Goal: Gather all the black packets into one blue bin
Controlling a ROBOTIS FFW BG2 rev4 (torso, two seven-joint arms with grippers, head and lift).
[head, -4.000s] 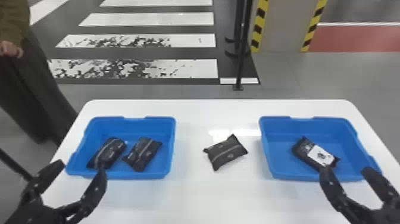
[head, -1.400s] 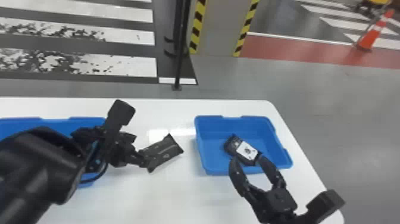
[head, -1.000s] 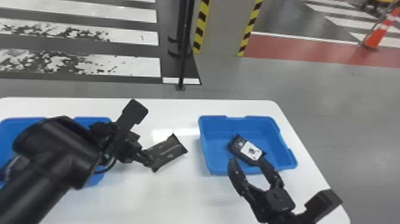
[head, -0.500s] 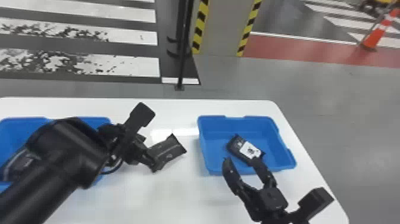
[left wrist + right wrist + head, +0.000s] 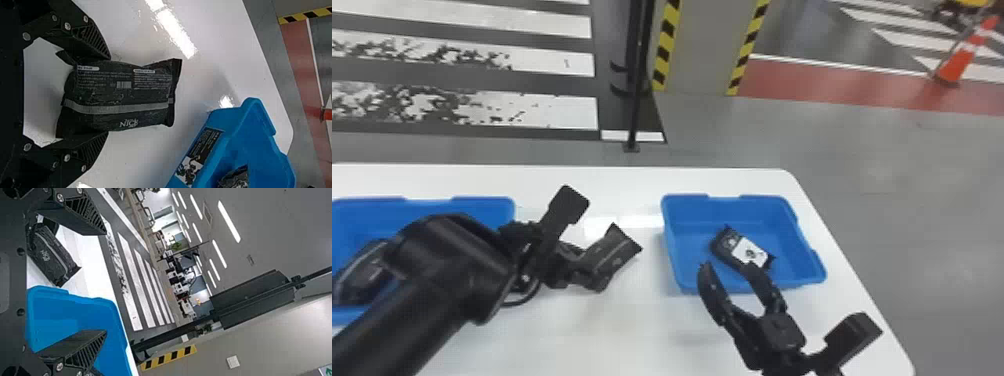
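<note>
Spreading across the scene, the white table is carrying it all, folks. On its left side, the left-hand blue bin is sitting partly behind the left arm, while the right-hand blue bin is resting near the table's right edge, its back rim lying near the far right corner.

Now to the hands! The right gripper is hanging at the near rim of the right-hand bin, and its fingers are standing wide apart; the right wrist view is showing that same broad gap. Between the bins, the left gripper is closing around the middle packet. And look at the left wrist view: the left gripper is keeping one finger beside each long side of the packet, and they are still closing. One end is lying back between the fingers, the other is poking out past the fingertips, pointing towards the right-hand bin. Whether it is touching the table, I'm not managing to tell.

Inside the right-hand bin, a white-labelled packet is lying aslant, just beyond the right fingertips. Over in the left-hand bin, a dark packet is peeking out beside the arm.
</note>
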